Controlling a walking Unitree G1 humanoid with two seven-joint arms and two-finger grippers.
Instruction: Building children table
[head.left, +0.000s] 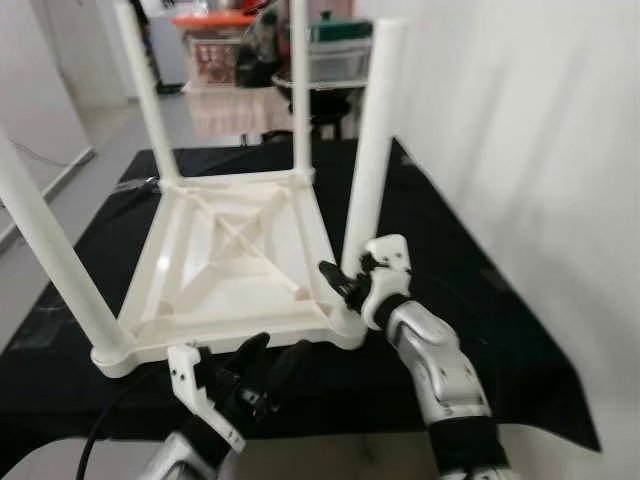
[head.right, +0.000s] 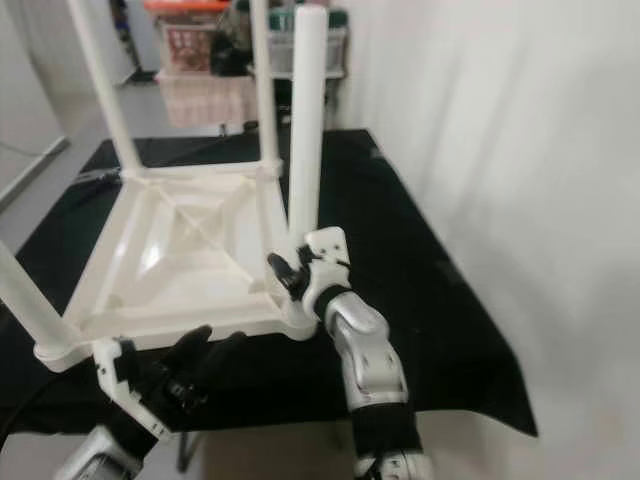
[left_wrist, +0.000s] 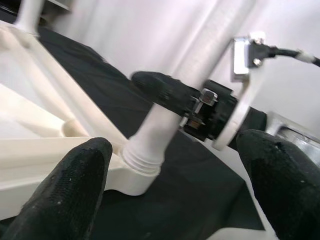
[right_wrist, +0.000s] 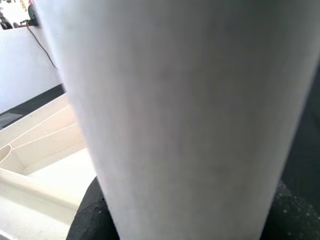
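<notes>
**Fourth leg going into its socket**

Head views: the table (head.left: 235, 260) lies upside down on a black cloth (head.left: 470, 300), its four legs pointing straight up; the right gripper (head.left: 345, 283) is clamped around the near-right leg (head.left: 372, 150) just above the corner socket; the left gripper (head.left: 262, 372) hovers spread wide off the near edge, holding nothing.

Left wrist view: the leg's threaded foot (left_wrist: 145, 160) sits partly in the socket, threads showing, so it likely needs more turning.

Right wrist view: the leg (right_wrist: 175, 115) sits between the fingers.

The plastic looks light, stiff and smooth; a grip low on the leg suits twisting without levering the socket.
</notes>
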